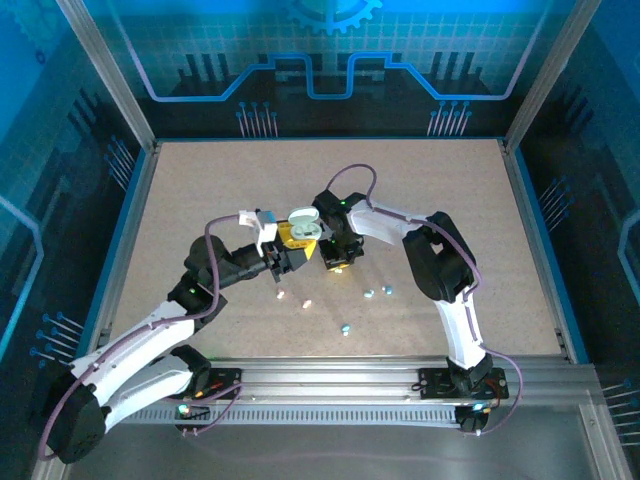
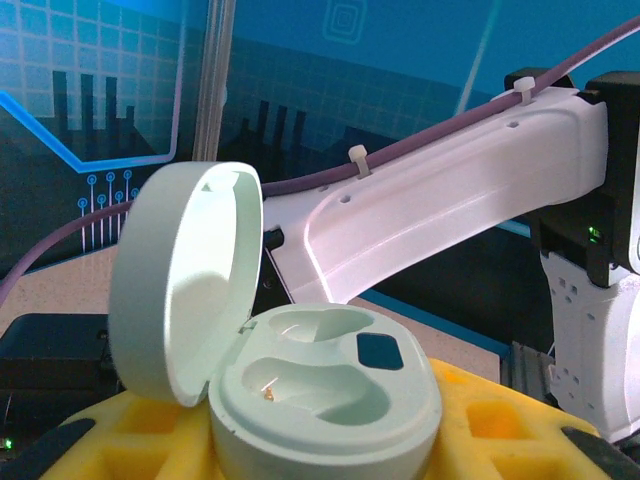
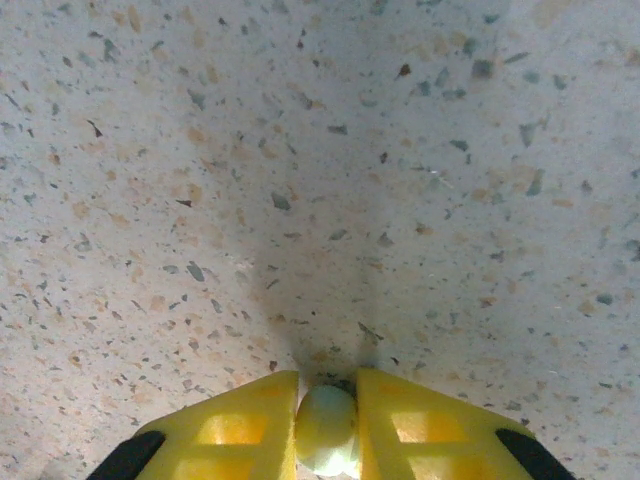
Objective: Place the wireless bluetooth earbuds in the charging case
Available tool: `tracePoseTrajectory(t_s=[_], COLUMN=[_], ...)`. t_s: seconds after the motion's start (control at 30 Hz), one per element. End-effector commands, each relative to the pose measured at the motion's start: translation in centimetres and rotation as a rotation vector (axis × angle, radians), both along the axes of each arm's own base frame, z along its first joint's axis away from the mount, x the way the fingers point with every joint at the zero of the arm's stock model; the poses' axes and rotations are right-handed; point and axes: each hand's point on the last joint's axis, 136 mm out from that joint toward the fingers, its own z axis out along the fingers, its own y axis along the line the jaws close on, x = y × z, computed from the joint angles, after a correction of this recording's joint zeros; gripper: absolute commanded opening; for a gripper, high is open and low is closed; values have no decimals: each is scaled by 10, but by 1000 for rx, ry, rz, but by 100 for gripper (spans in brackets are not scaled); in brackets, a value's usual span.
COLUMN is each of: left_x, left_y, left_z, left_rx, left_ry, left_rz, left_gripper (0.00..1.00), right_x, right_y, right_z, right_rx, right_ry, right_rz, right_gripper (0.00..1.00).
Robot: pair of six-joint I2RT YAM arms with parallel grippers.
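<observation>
My left gripper [image 1: 291,247] is shut on the pale mint charging case [image 2: 330,400], its yellow fingers [image 2: 480,415] pressing on both sides of the base. The lid [image 2: 185,285] stands open to the left, and both wells [image 2: 315,385] are empty. Just right of the case [image 1: 303,224], my right gripper [image 1: 337,256] points down at the table. In the right wrist view, the right gripper [image 3: 326,415] is shut on one small pale earbud [image 3: 326,432], pinched between the yellow fingertips just above the speckled tabletop. Loose earbuds lie nearer the front: two pinkish [image 1: 281,293] [image 1: 306,303] and three teal [image 1: 369,293] [image 1: 387,290] [image 1: 345,328].
The right arm's white link [image 2: 440,190] crosses close behind the open case. A metal frame and a blue rim [image 1: 530,230] enclose the speckled table [image 1: 200,190]. An aluminium rail [image 1: 330,375] runs along the near edge by the arm bases.
</observation>
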Motion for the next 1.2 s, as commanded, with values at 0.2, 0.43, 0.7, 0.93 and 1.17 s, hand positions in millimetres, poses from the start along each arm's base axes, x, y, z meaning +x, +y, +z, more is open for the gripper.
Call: tracePoseTrajectory(t_s=[0.2, 0.43, 0.7, 0.93, 1.17], left_x=[2, 8, 21, 22, 22], left_y=[6, 11, 18, 8, 1], left_z=[10, 9, 6, -2, -4], left_rx=[-3, 2, 15, 47, 69], left_ry=[-50, -51, -52, -57, -119], left_rz=[35, 86, 166, 120, 84], left_gripper=[38, 38, 38, 38, 39], right_x=[-12, -7, -10, -25, -36], right_y=[7, 2, -18, -23, -21], right_z=[20, 93, 213, 281, 311], right_rx=[55, 366, 984, 1255, 1329], right_ry=[2, -73, -75, -45, -21], right_rz=[24, -46, -68, 46, 96], right_gripper=[18, 18, 19, 20, 21])
